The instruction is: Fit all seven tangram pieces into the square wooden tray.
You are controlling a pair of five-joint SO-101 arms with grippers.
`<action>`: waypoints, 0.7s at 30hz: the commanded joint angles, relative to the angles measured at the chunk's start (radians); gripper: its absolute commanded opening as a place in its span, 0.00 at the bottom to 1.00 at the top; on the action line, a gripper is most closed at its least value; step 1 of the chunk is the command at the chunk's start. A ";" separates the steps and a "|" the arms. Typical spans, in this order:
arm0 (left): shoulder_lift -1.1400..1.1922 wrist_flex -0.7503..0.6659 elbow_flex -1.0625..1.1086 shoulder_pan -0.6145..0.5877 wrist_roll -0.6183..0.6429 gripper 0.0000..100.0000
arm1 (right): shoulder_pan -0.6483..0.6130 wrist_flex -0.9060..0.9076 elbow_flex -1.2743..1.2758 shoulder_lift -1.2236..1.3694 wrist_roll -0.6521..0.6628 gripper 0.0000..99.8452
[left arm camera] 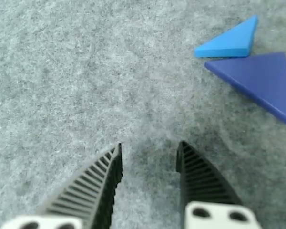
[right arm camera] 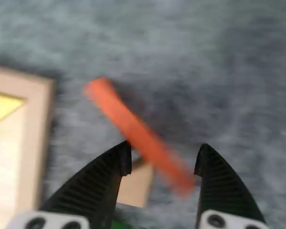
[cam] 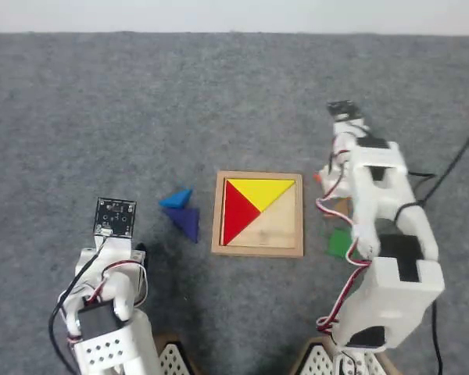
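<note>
Our right hand [right arm camera: 165, 148] hangs just off the tray's right edge with its fingers spread wide. An orange piece [right arm camera: 133, 129] runs slantwise through the gap between them. It is blurred, and we cannot tell whether either finger touches it, but the fingers are not clamped on it. Close under the hand lies a tan wooden piece [right arm camera: 136, 188], with a sliver of the green piece [right arm camera: 121, 224] just past it. The square wooden tray [right arm camera: 35, 143] has its rim near one finger.

From the high view, the tan piece [cam: 340, 207] and the green piece [cam: 340, 242] sit in the narrow strip between the tray [cam: 258, 250] and the right arm. This leaves the hand little room on that side.

Inside the tray, a yellow triangle [cam: 259, 191] fills the far side and a red triangle [cam: 238, 212] the left side, their edges meeting. The near right half shows bare wood.

Our left hand [left arm camera: 149, 145] hovers over the grey tabletop [left arm camera: 62, 71], fingers parted and holding nothing. A light blue triangle [left arm camera: 231, 40] and a dark blue triangle [left arm camera: 262, 78] lie ahead of it and off to one side, apart from the fingers and almost touching each other.

In the high view, these two pieces [cam: 176, 199] [cam: 186, 223] lie just left of the tray, between it and the left arm. Bare tabletop stretches around them on the far and left sides.
</note>
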 commanded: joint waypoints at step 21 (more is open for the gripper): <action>-0.018 0.005 -0.007 -0.002 -0.015 0.19 | -0.094 0.022 -0.018 -0.125 -0.063 0.23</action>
